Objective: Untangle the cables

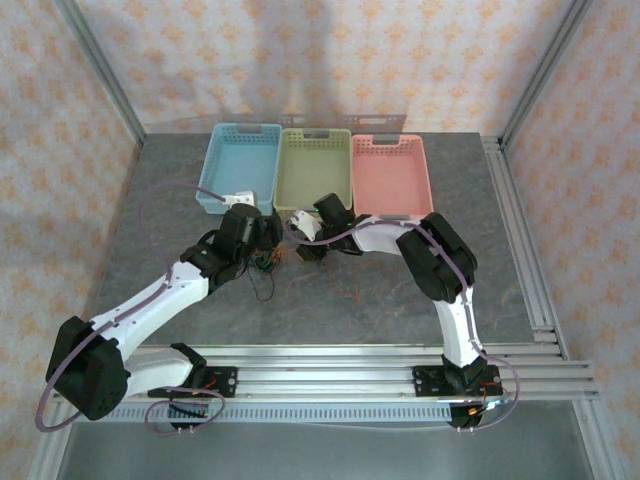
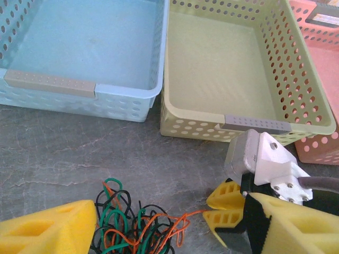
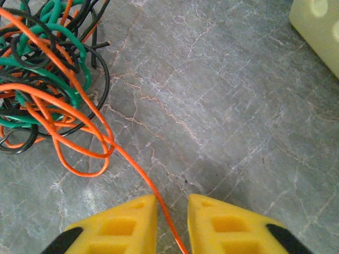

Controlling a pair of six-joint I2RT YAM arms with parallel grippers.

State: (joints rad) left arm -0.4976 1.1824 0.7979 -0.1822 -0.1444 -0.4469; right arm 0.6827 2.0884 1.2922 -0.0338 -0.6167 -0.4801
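Risk: right gripper (image 3: 172,206), yellow fingers (image 3: 122,225) narrowly apart astride one thin orange wire (image 3: 132,165), could slip off it or drag the whole knotted orange, green and black cable bundle (image 2: 137,225) across the grey marbled table (image 2: 63,153), since the left gripper (image 2: 169,211) hovers open well above the table, leaving the bundle unpinned

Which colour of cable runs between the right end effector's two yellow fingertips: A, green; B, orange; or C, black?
B: in the right wrist view an orange cable comes out of the tangle and passes down through the gap between the fingertips of the right end effector.
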